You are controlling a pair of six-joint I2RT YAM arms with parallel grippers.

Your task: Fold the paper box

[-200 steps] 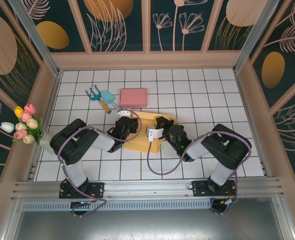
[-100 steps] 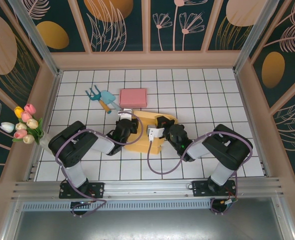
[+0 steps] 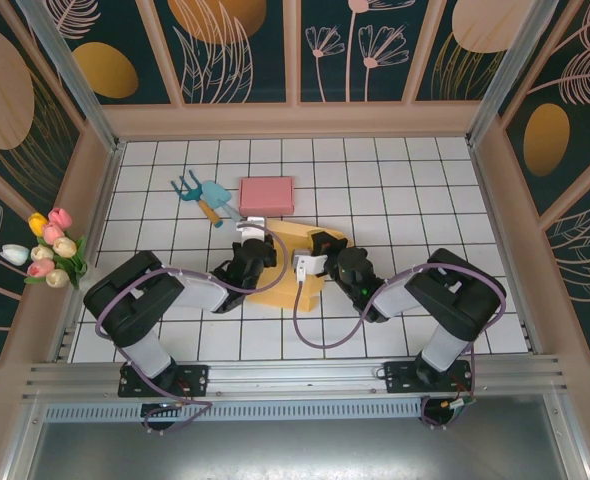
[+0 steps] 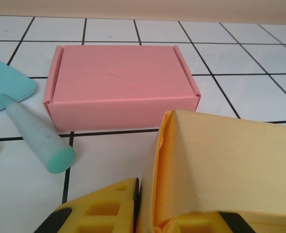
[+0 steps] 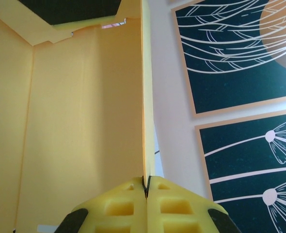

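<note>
The yellow paper box (image 3: 280, 290) is judged to be part-way folded. It lies on the desk (image 3: 405, 190) between the two pincers, and both have hold of it.

The left pincer (image 4: 148, 213) appears to be closed on an upright wall of the sheet, which stands between its fingers and runs off to their right. A rounded, doubled corner is seen just above the fingertips. The right pincer (image 5: 146, 189) is pinched fully shut on the thin edge of another raised panel. That panel extends straight ahead of the fingers, with a broad creased face spread to their left. A notched flap is seen at the far end of that face and is not yet tucked in.

At least two walls are thus raised, but no closed form is shown. The remaining flaps and the lid are judged still to be folded and locked.

Beyond the left pincer a finished pink box (image 4: 121, 82) rests flat and closed, suggesting the intended result. A teal trowel (image 4: 31, 141) lies to the left of it.
</note>
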